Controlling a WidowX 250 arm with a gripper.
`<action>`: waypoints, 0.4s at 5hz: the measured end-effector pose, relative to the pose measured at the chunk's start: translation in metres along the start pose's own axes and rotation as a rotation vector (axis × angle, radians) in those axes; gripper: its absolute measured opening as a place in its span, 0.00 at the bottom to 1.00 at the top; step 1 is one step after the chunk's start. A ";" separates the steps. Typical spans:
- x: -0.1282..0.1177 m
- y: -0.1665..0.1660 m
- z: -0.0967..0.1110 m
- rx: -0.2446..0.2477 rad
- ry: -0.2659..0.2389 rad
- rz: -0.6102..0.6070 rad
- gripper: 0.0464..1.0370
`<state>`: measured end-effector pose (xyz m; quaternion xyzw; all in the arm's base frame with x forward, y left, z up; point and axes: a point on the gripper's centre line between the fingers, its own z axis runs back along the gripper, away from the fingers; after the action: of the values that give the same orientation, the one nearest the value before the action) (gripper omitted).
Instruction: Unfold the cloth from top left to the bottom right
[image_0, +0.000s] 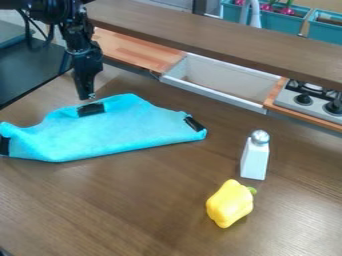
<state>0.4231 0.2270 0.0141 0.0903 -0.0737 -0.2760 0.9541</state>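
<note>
"Turquoise cloth (120, 132), folded, lying on the brown tabletop (133, 215), upper edge uneven, lower edge nearly straight. What is its likely handling?"

"Light and limp, by judgement: it should bend wherever lifted and trail behind the pull. Breakage is no concern; bunching is."

"And the point of hold?"

"Probably the upper-left black patch (91, 109), which offers a loose margin. Pinch the top layer only; if both layers are caught, the whole cloth may drag instead of opening."

"State of the gripper (87, 97)?"

"It hangs just above that patch, at the cloth's upper-left edge. It is nearly closed; whether it touches the fabric cannot be told."

"Direction of unfolding?"

"Toward the lower right, low and slow, so that the soft layer rolls over without creasing. Note the white shaker (254, 162) and the yellow pepper (230, 204), both standing apart from the cloth on that side; a wide sweep could topple the shaker."
</note>
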 end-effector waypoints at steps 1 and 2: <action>0.002 0.003 0.005 -0.002 -0.003 -0.020 0.20; 0.002 -0.002 0.004 -0.033 -0.008 -0.043 0.48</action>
<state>0.4229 0.2237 0.0179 0.0752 -0.0709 -0.2980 0.9490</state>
